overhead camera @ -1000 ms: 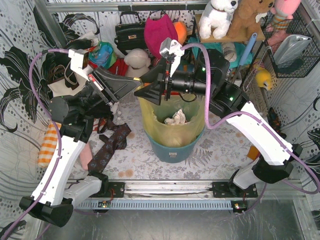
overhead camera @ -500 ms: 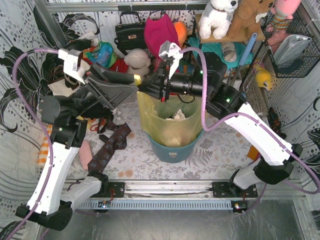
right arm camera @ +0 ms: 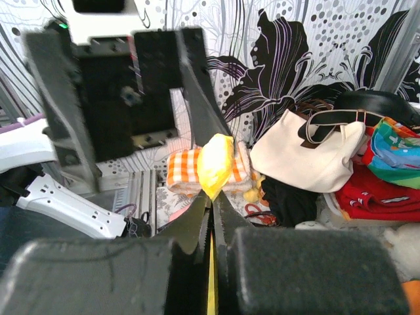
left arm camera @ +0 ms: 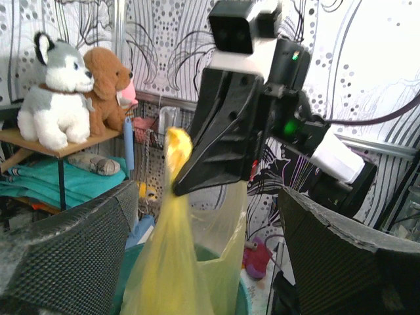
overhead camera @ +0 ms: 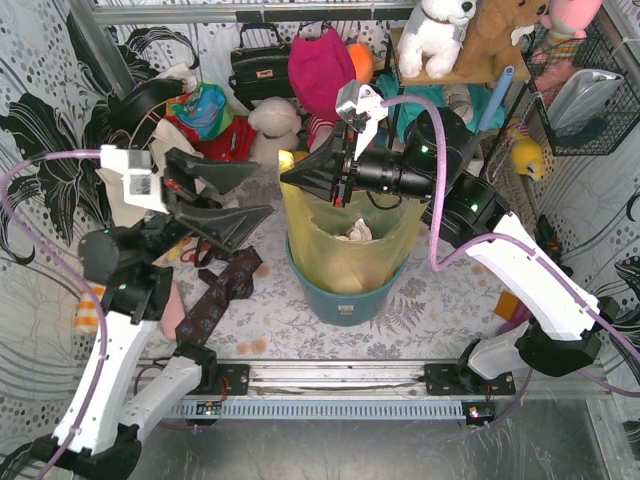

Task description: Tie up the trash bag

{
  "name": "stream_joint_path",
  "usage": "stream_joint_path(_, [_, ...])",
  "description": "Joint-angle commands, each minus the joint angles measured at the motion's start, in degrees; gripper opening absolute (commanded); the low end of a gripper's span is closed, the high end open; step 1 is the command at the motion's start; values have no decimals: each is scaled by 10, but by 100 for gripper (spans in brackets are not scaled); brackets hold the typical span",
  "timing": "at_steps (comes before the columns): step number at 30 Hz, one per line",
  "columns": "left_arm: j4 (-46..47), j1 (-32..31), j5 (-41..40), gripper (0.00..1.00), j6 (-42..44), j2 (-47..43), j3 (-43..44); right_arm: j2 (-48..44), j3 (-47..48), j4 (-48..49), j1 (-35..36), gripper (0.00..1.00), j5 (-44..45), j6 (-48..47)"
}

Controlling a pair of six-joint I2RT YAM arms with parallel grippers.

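**A:** Room around the bin [overhead camera: 345,300], how does it look?

**B:** It stands on the floral cloth [overhead camera: 450,290], lined by the trash bag [overhead camera: 350,255], whose walls rise above the rim. Bare cloth shows on its right and near sides. A dark patterned cloth [overhead camera: 215,295] lies near on its left, and bags [overhead camera: 262,65] and soft toys [overhead camera: 275,120] crowd the far edge.

**A:** And the grippers?

**B:** The right gripper [overhead camera: 292,175] reaches in from the right, above the bin's far-left rim. Its fingers are pressed together on the bag's gathered top, and a yellow tuft pokes out just past the tips. The left gripper [overhead camera: 267,188] sits just left of that with its fingers spread wide around nothing. A small gap separates it from the plastic.

**A:** Anything hard to read?

**B:** In the right wrist view the left gripper is a blur, and the camera's own fingers hide the bag below the pinch. The left wrist view shows little of the bin. From above, the right arm covers the bag's far edge, so I cannot tell how much of the mouth is gathered. Crumpled paper [overhead camera: 352,235] shows inside the bag.
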Motion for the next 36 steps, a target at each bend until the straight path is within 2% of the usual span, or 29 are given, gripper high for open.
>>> stream_joint_path(1, [156,2,39,96,-44,33,-46,-8,15,28,3,0,-13,18])
stream_joint_path(7, [331,2,58,96,-121,85,-71,-3,17,29,2,0,-15,28])
stream_joint_path(12, [506,-4,97,92,-232,147,-71,2,21,32,2,0,-15,34])
stream_joint_path(15, [566,-17,110,90,-276,180,-68,4,28,31,3,0,-17,36])
stream_joint_path(20, [561,-53,116,83,-262,212,-67,5,31,31,3,0,-19,36])
stream_joint_path(29, [566,-85,138,47,-264,232,-67,5,32,30,3,0,-19,35])
stream_joint_path(32, [566,-96,152,42,-268,236,-71,7,31,31,3,0,-16,35])
stream_joint_path(36, [567,-104,154,41,-269,238,-87,6,31,33,2,0,-7,35])
